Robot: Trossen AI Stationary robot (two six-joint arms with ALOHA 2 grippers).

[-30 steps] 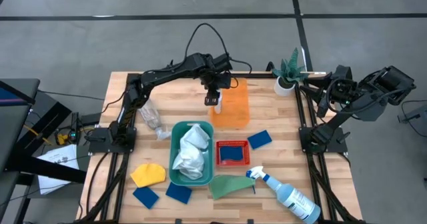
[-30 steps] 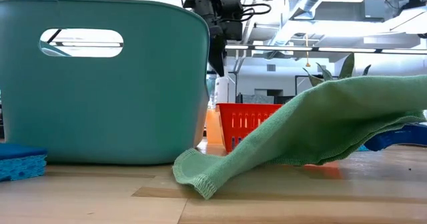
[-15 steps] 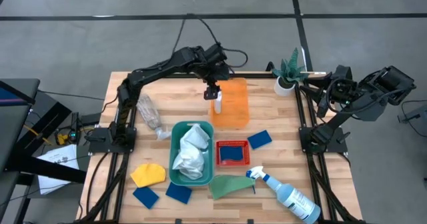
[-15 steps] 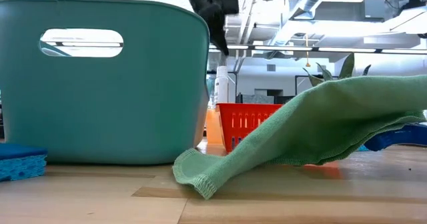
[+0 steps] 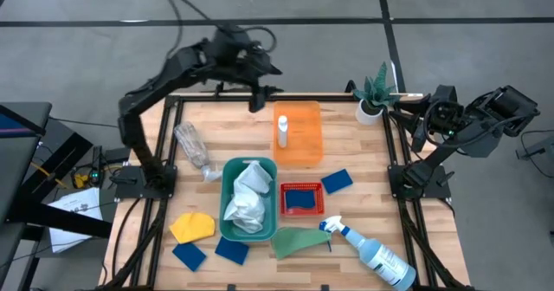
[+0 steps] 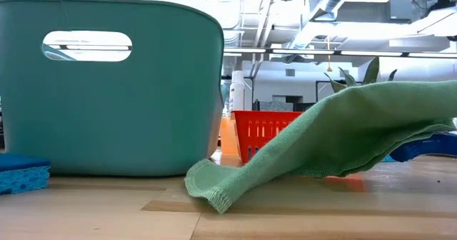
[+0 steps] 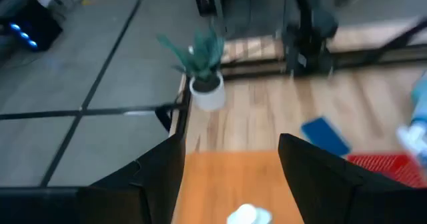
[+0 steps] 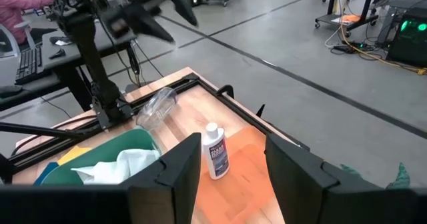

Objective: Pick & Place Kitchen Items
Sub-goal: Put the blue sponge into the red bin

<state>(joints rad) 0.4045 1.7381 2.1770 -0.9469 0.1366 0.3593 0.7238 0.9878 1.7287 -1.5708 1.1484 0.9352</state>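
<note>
Bottle: small white bottle (image 5: 281, 131) stood upright on orange tray (image 5: 306, 144), upper centre of frame.
Handling: seemed light, rigid, tippy; grip mid-body.
Left gripper (image 5: 257, 100): mine, parted, empty.
Right gripper (image 8: 227, 159): parted, empty.

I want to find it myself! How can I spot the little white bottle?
Find the flat orange tray at the wooden table's far edge. The small white plastic bottle stands upright on it, alone; the clear spray bottle with a blue trigger lies at the near edge.

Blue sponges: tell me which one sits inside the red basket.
The sponge lying in the red basket. The others lie on bare table: one right of the basket, two at the near edge, below the teal bin.
</note>
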